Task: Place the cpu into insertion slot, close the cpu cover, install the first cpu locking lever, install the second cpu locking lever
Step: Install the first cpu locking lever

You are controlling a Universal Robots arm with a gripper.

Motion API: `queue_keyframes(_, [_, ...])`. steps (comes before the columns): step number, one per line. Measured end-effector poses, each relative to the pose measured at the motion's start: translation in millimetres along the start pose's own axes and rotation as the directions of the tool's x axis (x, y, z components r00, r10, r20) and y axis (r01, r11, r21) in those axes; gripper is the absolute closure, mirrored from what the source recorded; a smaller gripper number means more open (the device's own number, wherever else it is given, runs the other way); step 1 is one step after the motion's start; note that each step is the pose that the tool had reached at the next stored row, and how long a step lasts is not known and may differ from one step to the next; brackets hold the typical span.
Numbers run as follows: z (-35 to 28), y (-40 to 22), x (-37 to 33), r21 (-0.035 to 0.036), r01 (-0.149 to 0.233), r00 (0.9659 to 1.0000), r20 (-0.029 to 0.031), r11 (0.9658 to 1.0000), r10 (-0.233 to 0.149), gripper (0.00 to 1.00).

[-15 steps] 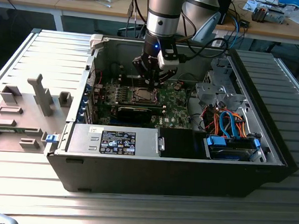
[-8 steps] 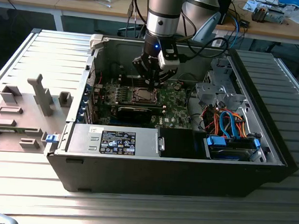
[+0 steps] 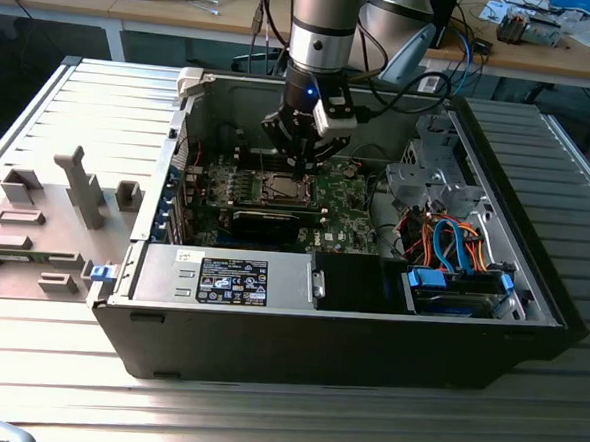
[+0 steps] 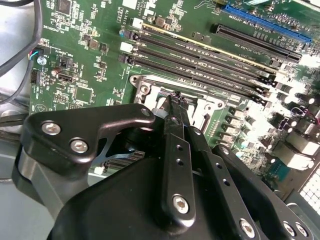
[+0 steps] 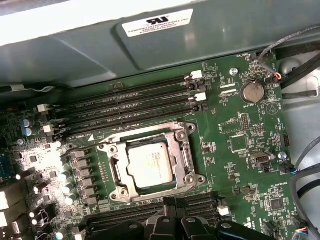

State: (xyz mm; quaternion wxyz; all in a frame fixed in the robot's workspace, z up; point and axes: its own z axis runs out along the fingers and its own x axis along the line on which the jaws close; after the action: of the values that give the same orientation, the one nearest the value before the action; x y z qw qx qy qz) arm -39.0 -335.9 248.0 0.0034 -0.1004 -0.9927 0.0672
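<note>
Inside the open computer case [image 3: 369,316], gripper [image 3: 304,167] hovering right over the insertion slot [image 5: 150,162], jaws pressed together on nothing, cpu [image 5: 150,164] seated, cpu cover [image 5: 186,150] down around it.

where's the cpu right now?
The cpu sits in the insertion slot on the green motherboard, framed by the cpu cover, beside the long black memory slots, in the first wrist view.

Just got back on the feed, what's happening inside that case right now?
The arm's gripper hangs inside the open computer case, just above the motherboard at the insertion slot. The cpu already sits in the slot, and the cpu cover looks closed, framing it. The fingers reach down to the socket's edge.
</note>
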Motion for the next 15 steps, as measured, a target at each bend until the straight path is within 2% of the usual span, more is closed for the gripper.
queue_keyframes(15, [0.0,0.0,0.0,-0.0002,0.037,0.9993,0.0050,0.9993,-0.037,0.89])
